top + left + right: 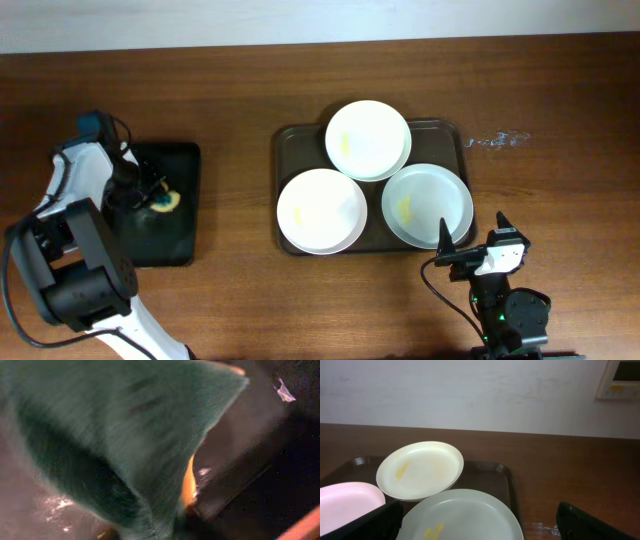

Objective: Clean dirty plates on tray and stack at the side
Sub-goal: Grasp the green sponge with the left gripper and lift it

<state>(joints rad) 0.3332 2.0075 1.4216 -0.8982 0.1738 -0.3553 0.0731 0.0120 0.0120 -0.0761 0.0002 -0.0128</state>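
Note:
Three white plates lie on the dark brown tray: one at the back, one front left, one front right, each with a yellowish smear. My right gripper is open and empty, just in front of the front right plate; its view also shows the back plate and the edge of the left plate. My left gripper is down on the small black tray, shut on a green and yellow sponge that fills the blurred left wrist view.
A small glinting scrap or wet patch lies on the brown table right of the tray's back corner. The black tray's dark surface shows behind the sponge. A white wall rises behind the table.

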